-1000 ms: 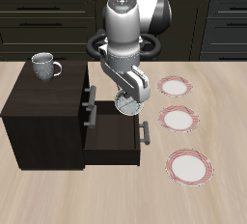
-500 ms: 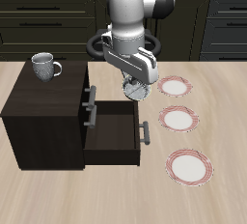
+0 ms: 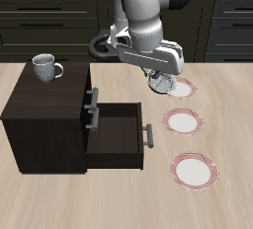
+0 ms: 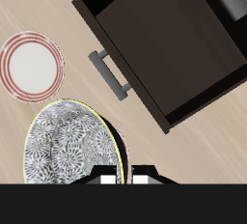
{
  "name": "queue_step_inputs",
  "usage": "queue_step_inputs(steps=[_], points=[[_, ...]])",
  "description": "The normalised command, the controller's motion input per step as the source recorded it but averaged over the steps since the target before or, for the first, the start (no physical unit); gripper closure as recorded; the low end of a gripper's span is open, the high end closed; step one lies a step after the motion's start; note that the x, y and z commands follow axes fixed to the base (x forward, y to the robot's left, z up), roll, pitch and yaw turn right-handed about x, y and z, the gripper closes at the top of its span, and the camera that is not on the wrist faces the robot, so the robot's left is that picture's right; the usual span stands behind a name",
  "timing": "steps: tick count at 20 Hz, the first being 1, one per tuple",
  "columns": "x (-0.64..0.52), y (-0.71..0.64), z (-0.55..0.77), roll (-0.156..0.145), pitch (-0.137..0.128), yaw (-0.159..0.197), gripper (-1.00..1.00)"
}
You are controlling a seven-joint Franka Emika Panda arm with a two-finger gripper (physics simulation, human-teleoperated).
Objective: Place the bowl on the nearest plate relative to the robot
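In the exterior view, the bowl [image 3: 161, 82] is seen clenched in the end effector [image 3: 158, 78] above the desk [image 3: 59, 198], right of frame centre, just over the farthest-back plate [image 3: 181, 90] of three in a column; the middle plate [image 3: 183, 122] and the front plate [image 3: 194, 169] lie below it in the frame, and a grey mug [image 3: 43, 68] stands on the dark cabinet [image 3: 44, 114], whose drawer [image 3: 119, 134] is pulled open. In the wrist view, the speckled bowl [image 4: 72, 146] is gripped at its rim by the end effector [image 4: 123, 178], with one red-rimmed plate [image 4: 31, 66] and the open drawer [image 4: 169, 49] seen beyond it.
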Motion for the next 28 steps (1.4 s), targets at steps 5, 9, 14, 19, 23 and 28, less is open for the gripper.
queue_step_inputs(steps=[5, 9, 14, 19, 23, 28], points=[[-0.04, 0.32, 0.19, -0.01, 0.019, 0.269, 1.0], [-0.05, 0.3, 0.11, -0.001, 0.04, 0.288, 1.0], [-0.09, 0.19, 0.01, -0.005, 0.01, 0.154, 1.0], [-0.25, 0.23, -0.06, 0.005, -0.017, 0.143, 1.0], [-0.33, 0.12, -0.07, -0.017, -0.059, 0.06, 1.0], [-0.28, 0.06, -0.09, 0.01, -0.026, 0.01, 1.0]])
